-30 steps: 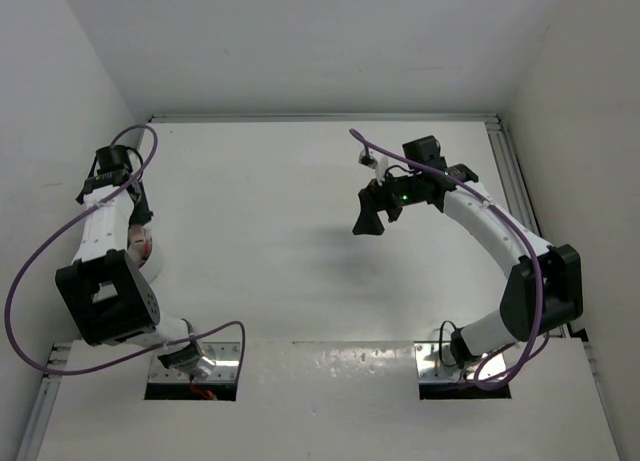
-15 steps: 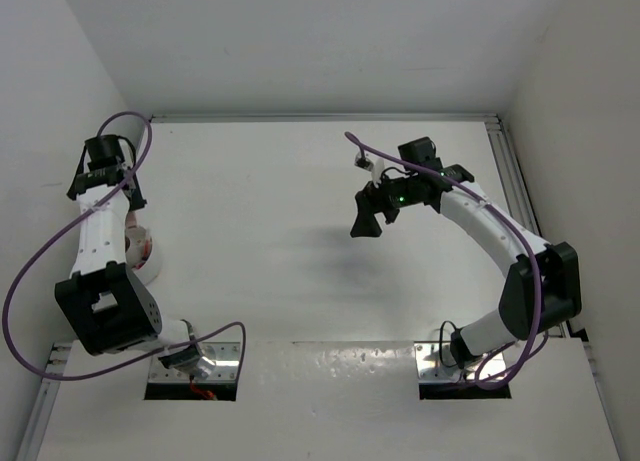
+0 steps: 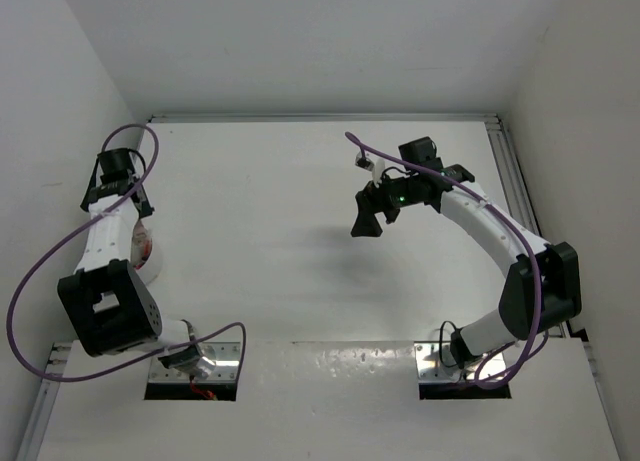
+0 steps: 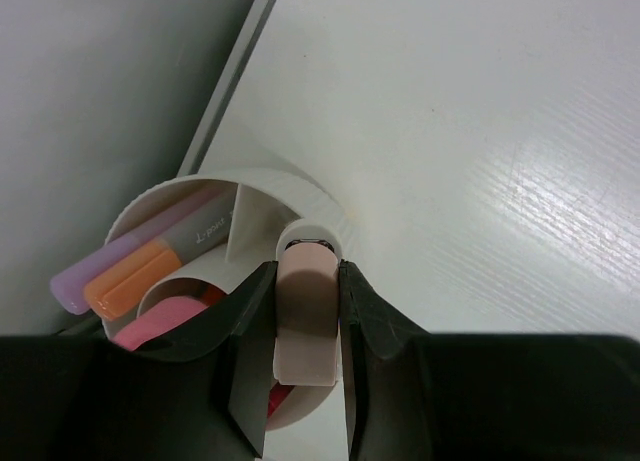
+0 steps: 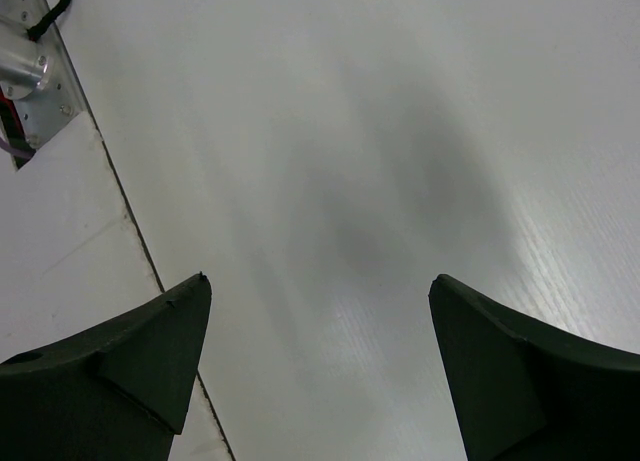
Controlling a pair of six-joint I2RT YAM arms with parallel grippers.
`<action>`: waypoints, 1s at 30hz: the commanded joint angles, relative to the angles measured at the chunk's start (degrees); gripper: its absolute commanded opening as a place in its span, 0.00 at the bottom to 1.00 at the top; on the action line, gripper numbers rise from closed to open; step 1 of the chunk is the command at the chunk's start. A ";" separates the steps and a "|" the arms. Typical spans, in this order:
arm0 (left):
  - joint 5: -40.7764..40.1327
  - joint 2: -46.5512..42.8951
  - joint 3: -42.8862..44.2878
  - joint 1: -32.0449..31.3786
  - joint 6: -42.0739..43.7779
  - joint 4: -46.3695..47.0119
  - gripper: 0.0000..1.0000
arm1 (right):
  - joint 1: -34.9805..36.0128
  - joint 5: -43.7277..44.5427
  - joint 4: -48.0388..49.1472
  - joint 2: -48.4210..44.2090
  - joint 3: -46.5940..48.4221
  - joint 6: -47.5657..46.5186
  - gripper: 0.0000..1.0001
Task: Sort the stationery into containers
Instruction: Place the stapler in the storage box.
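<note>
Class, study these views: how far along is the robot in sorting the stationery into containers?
Done: the white tub already holds purple- and orange-capped markers. In hand: the left gripper is shut on a pale pink eraser right over the tub. Left: dropping it in. The right gripper hangs open and empty, and no other loose stationery shows, so the job looks nearly finished.

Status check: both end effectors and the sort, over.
Left end effector shut on pink eraser, over white tub. Right end effector open, empty, above table. Highlighters already in tub; no obstruction seen.
</note>
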 commanded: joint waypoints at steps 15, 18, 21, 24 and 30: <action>-6.49 -4.03 -4.12 -0.71 -3.30 4.81 0.00 | 0.06 -0.57 1.02 -0.81 -1.46 -1.58 0.88; -7.19 -4.55 -4.21 -0.80 -3.73 4.46 0.00 | -0.03 -0.66 1.10 -0.89 -1.55 -1.59 0.88; -6.76 -4.82 -4.65 -0.80 -4.00 4.28 0.00 | -0.03 -0.83 1.28 -0.98 -1.55 -1.50 0.88; -6.40 -4.47 -4.91 -0.98 -4.17 4.28 0.06 | -0.03 -0.92 1.19 -0.81 -1.46 -1.41 0.88; -6.14 -4.38 -5.00 -0.80 -3.91 4.63 0.13 | -0.03 -0.92 1.10 -1.07 -1.72 -1.59 0.88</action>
